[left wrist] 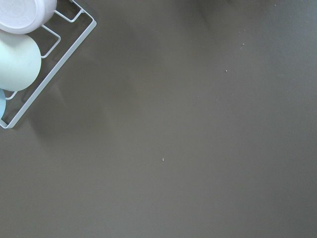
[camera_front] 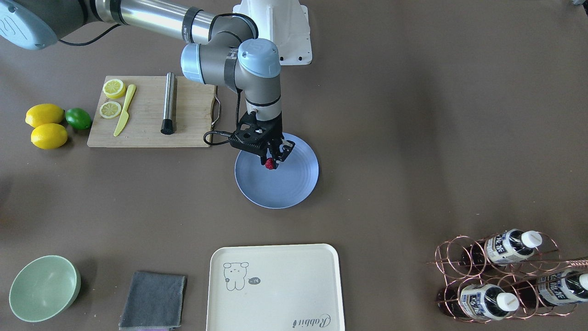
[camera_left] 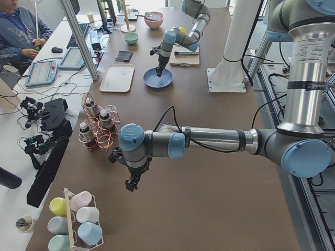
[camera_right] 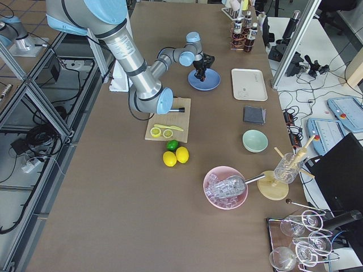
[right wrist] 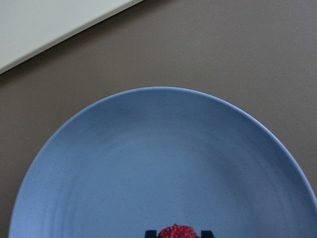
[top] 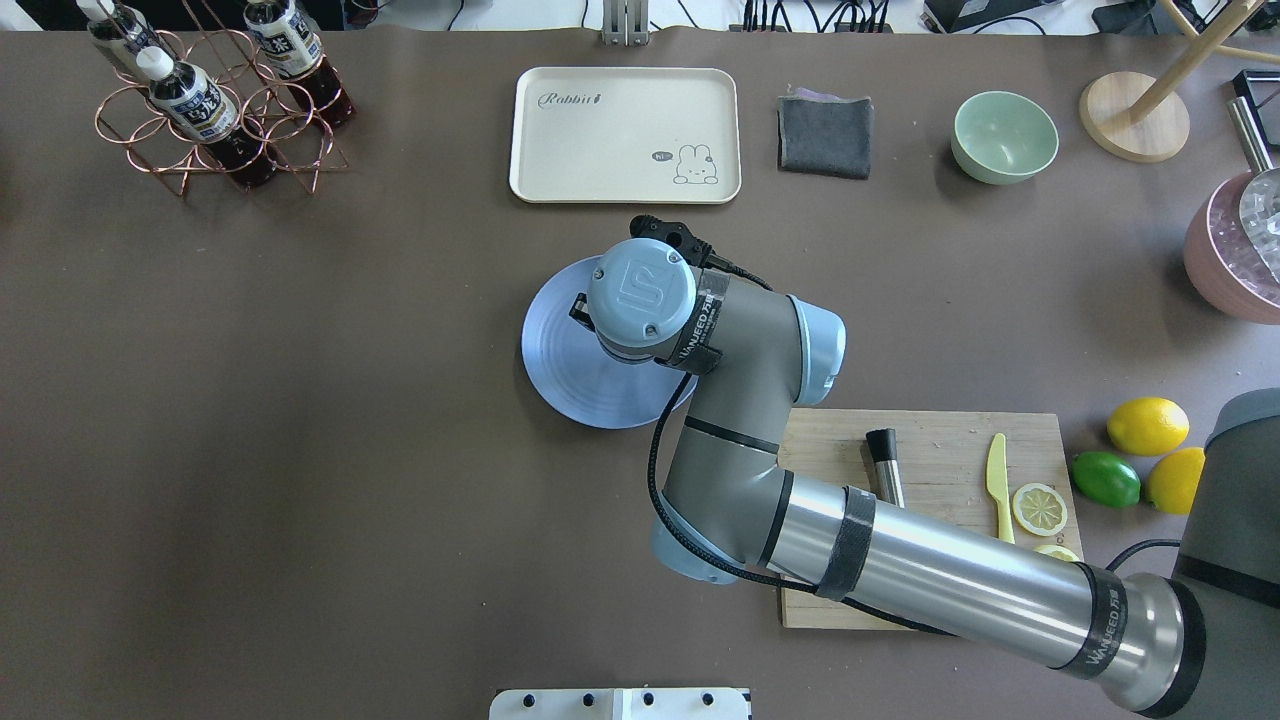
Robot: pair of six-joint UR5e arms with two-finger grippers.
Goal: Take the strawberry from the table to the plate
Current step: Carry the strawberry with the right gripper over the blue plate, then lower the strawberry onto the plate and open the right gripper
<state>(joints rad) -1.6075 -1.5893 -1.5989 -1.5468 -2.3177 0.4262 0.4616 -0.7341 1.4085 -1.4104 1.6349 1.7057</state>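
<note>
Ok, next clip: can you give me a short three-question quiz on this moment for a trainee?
1. Which arm's gripper has the strawberry? A) left B) right C) neither
2. True or false: the right gripper has its jaws wide open with nothing between them.
3. Fill in: the right gripper hangs over the round blue ____.

Key: 1 B. 2 False: it is shut on the strawberry. 3 plate.
</note>
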